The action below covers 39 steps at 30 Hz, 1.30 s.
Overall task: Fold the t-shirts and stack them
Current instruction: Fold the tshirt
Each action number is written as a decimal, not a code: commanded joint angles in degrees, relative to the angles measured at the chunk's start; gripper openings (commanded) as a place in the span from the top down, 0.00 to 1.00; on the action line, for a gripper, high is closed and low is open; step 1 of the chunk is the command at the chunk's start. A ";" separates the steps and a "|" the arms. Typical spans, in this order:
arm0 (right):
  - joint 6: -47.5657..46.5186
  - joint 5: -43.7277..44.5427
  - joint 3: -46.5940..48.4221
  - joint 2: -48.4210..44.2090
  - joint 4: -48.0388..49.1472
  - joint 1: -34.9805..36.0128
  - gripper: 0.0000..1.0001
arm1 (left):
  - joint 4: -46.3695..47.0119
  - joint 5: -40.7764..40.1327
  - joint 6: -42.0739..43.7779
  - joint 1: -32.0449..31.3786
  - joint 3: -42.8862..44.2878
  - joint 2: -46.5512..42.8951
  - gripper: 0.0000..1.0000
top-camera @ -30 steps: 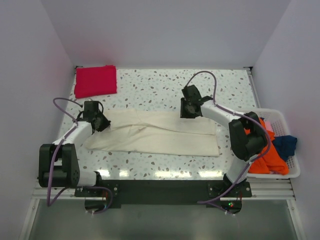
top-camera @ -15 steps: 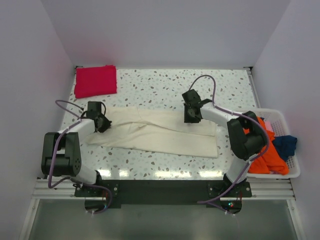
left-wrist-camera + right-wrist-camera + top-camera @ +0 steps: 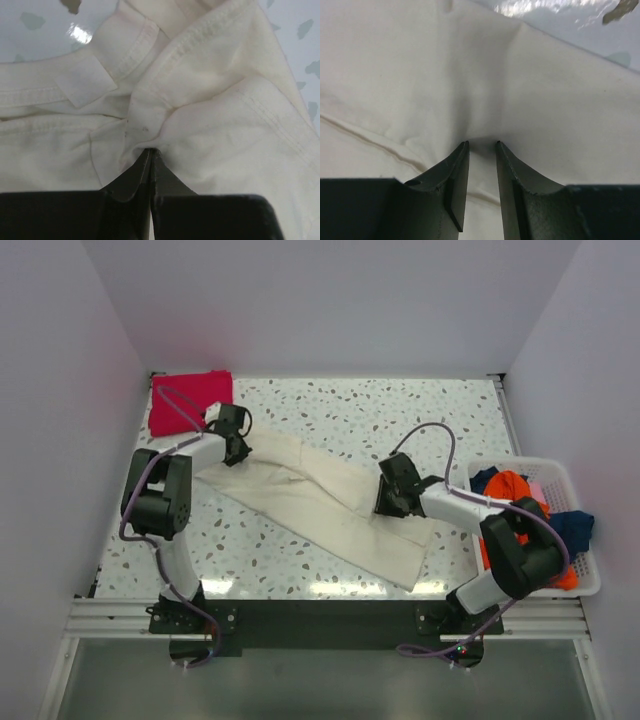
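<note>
Left gripper (image 3: 150,159): jaws pressed together with no gap, pinching a small peak of the cream t-shirt (image 3: 320,502); the cloth puckers into creases at the fingertips; stitched hems and a sewn-in white label (image 3: 85,86) lie just beyond the tips; in the overhead view this gripper (image 3: 236,446) sits at the far-left end of the garment.

Right gripper (image 3: 482,146): jaws set narrow, the tips apart and pressing on the same cream cloth, with wrinkles drawn in toward them; in the overhead view it (image 3: 391,502) sits at the garment's right-hand edge, past the middle of its length.

Cream t-shirt: a long folded band lying flat on the speckled table (image 3: 400,420); it runs on a diagonal from far left to near right; its near-right end lies close to the table's front edge.

Red t-shirt (image 3: 176,416): folded, in the far-left corner of the table; just beside the left gripper, apart from the cream one.

White basket (image 3: 590,586): at the table's right edge, behind the right arm; holds the orange t-shirt (image 3: 508,484) and the blue t-shirt (image 3: 575,525), both crumpled and heaped together.
</note>
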 commanded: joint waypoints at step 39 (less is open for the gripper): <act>0.17 5.19 18.38 -0.75 -10.40 17.65 0.60 | 10.14 40.13 10.80 -4.33 39.06 15.41 0.24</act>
